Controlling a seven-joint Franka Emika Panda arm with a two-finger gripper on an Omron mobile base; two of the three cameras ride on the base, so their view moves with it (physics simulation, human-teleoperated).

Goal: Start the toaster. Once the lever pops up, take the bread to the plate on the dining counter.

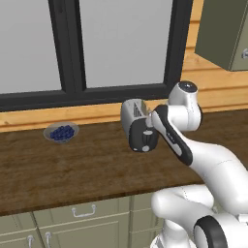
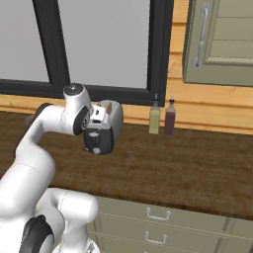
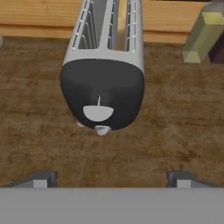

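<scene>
Hovering with jaws spread wide and empty, gripper point(image 3: 112, 177) faced the black end panel of the toaster point(image 3: 105, 57), which stood near the back edge of the wooden counter point(image 1: 72, 169), beside two bottles point(image 2: 162, 117).

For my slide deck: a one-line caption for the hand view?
Open gripper poised above the rounded silver-grey toaster with black end panel on a wood-grain counter.

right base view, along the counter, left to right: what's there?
robot arm → toaster → yellowish bottle → dark red bottle. The arm's head overlaps the toaster's left side; the two bottles stand side by side near the back wall.
</scene>
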